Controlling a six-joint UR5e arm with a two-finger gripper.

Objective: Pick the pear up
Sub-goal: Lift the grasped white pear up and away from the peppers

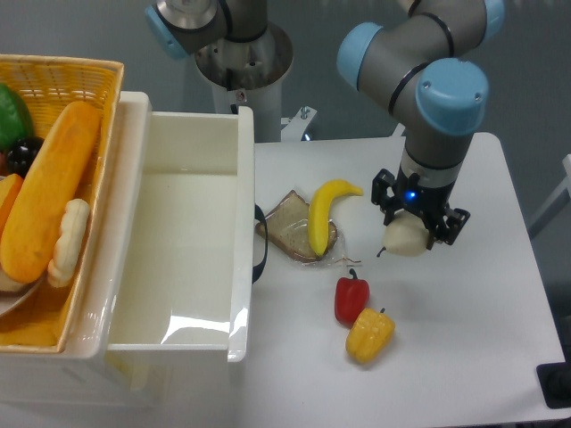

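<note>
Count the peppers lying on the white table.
2. A red pepper lies below the banana, and a yellow pepper touches it on its lower right. None seems hidden on the table.

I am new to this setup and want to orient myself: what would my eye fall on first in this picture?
First, the grey-and-blue robot arm's black pincer at the right of the white table, directly over the pale cream-white pear, fingers at its sides. Left of it, a curved yellow banana lies across a slice of brown bread; below stand a red bell pepper and a yellow bell pepper.
</note>
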